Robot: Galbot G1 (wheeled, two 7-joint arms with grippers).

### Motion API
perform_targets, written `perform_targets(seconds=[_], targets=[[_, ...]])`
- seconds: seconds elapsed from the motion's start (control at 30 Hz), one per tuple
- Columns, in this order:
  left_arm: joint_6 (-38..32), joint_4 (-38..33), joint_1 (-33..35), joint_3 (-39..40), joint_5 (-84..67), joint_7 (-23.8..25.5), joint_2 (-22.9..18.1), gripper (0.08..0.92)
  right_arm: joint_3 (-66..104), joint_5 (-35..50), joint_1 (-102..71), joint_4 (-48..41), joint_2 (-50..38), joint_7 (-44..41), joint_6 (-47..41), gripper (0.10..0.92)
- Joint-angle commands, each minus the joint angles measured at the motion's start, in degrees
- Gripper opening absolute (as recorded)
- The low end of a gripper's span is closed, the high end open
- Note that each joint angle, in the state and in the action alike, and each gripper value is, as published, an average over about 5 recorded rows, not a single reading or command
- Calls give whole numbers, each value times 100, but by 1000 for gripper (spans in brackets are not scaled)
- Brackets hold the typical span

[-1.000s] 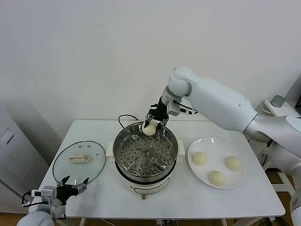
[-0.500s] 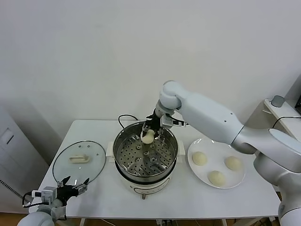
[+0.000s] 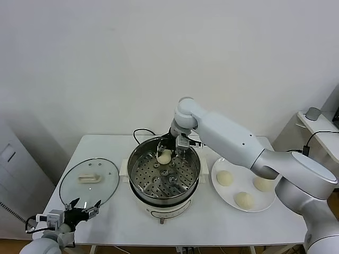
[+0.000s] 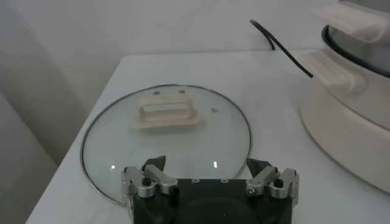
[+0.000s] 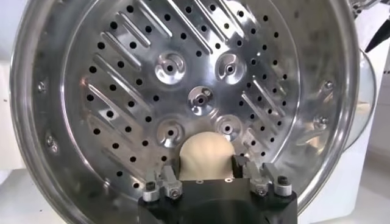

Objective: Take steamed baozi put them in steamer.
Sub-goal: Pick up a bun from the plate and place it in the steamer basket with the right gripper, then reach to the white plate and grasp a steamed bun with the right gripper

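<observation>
Right gripper [image 3: 168,150] setting first baozi [image 3: 164,156] inside steamer [image 3: 139,181], grip state unclear; three baozi [image 3: 244,199] waiting on plate [image 3: 269,204]; left gripper [image 3: 82,208] idling open.

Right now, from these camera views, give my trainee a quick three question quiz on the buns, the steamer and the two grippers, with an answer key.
1. Count: how many baozi lie on the white plate?
2. True or false: the glass lid sits on top of the steamer.
3. Pick one. The right gripper is: A) over the plate, B) inside the steamer at its far side with a baozi between its fingers, C) beside the lid.

Key:
1. Three.
2. False; the lid lies flat on the table to the steamer's left, with the idle left gripper open near it.
3. B.
</observation>
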Motion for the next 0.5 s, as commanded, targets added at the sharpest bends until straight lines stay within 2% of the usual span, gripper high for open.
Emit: perform_targets(seconds=[0.03,0.2,0.5], targets=[[1,-30,25,0,7,6,-13,823,-23,426,70,11,3,56,280,696],[6,-101,42,-1,24,10,-74,823,-815,2053,1072,283,-433,-258,-229,807],[20,-220,108,-25,31,14,-85,823,-2144,4053,2521,40,-1191,-856,-2490,823]])
